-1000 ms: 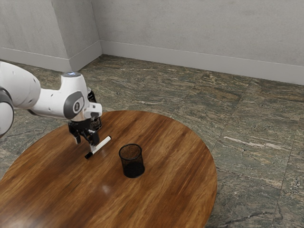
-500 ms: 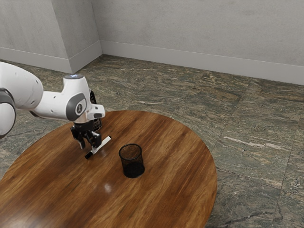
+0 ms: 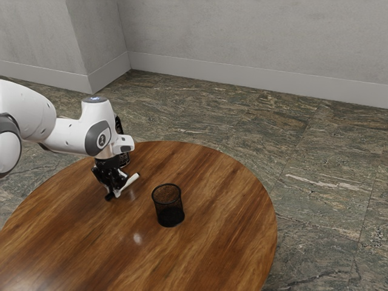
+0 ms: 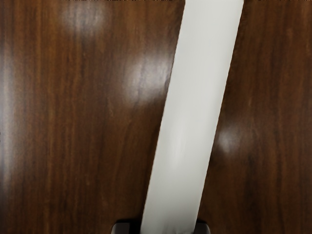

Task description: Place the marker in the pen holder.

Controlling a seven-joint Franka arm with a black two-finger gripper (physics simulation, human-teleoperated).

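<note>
Round wood tbl (image 3: pixel 212 254), blk mesh pen holder (image 3: pixel 168 206) upright on it, dark patterned obj. (image 3: pixel 125 160) nr edge, partly hidden

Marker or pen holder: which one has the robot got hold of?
The marker, clamped in the gripper; the pen holder stands apart, upright on the table.

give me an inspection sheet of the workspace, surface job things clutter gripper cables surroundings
surface: round wooden table, glossy, with light reflections
marker: white barrel, dark end, held; cannot tell if it is off the table
pen holder: black mesh, upright, marker not in it
clutter: dark patterned object behind the hand, partly hidden
gripper: black, fingers shut on the marker, one on either side
cables: nothing seen
surroundings: stone-patterned floor, plain grey walls, pale skirting
</note>
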